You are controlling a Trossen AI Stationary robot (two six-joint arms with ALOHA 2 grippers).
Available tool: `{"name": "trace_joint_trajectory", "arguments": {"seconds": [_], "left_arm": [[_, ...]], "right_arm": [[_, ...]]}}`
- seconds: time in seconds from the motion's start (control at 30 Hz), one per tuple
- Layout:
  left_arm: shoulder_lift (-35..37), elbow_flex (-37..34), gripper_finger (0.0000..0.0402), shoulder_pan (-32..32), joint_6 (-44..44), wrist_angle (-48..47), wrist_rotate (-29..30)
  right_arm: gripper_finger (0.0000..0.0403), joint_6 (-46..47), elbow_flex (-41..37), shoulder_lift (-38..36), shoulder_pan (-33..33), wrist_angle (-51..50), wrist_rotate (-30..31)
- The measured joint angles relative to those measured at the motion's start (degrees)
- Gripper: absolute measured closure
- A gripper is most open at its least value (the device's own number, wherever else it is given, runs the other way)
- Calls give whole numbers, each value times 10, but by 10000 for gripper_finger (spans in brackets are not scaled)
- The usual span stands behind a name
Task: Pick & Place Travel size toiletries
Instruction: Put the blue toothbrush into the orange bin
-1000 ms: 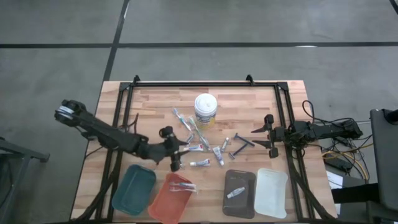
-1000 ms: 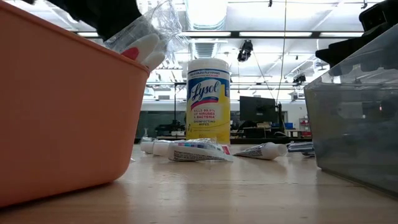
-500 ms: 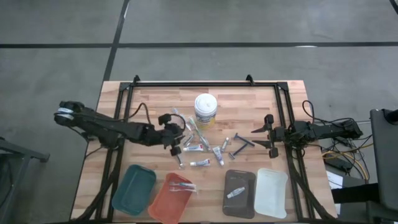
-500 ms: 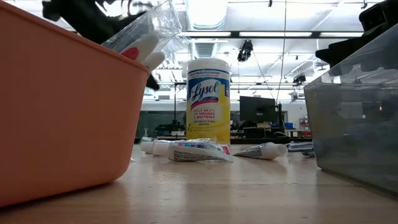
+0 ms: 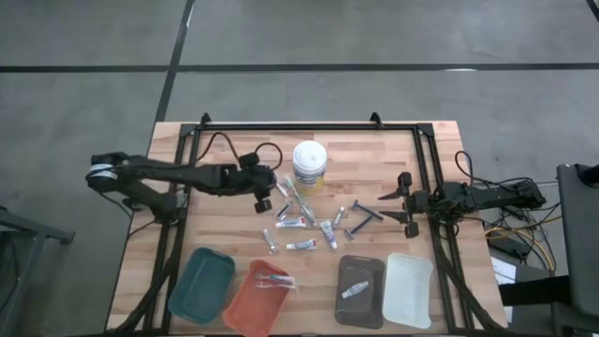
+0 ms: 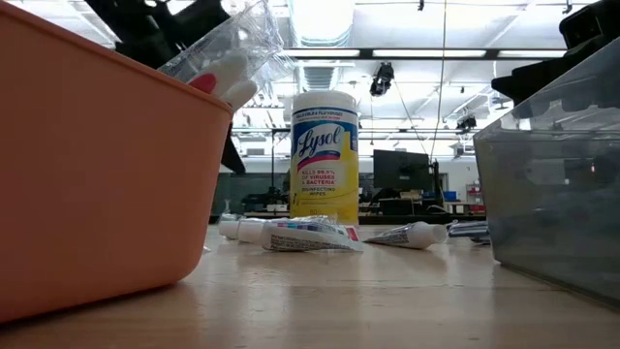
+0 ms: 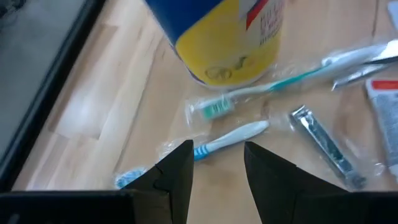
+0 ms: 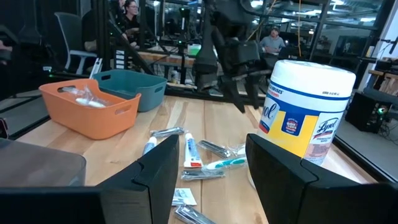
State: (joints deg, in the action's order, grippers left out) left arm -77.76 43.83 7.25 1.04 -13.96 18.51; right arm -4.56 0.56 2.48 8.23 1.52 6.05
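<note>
**Left gripper lining up on the next toothbrush**

The toothbrushes (image 7: 227,138) in clear wrappers lie on the bench (image 5: 234,150) just beside the wipes tub (image 5: 309,166), with small tubes (image 5: 301,245) and razors (image 5: 363,217) scattered nearby; two wrapped brushes already sit in the orange tray (image 5: 255,301), and a tube in the dark tray (image 5: 360,279); the sorting looks partly done, with much left loose.

The left gripper (image 7: 216,163) hovers over the white-handled brush, its fingers spread and empty; this reads as the approach to a fresh pick; the next move calls for descending squarely over the handle, clear of the tub, then closing.

The right gripper (image 5: 404,197) waits near the bench's right edge, fingers spread, holding nothing.
</note>
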Motion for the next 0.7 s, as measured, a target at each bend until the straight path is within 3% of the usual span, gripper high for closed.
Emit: {"name": "trace_joint_trajectory", "arguments": {"seconds": [0.7], "left_arm": [[-137,17,255,47,162,60,-11]], "right_arm": [[220,0,0,-1,0,0,0]]}}
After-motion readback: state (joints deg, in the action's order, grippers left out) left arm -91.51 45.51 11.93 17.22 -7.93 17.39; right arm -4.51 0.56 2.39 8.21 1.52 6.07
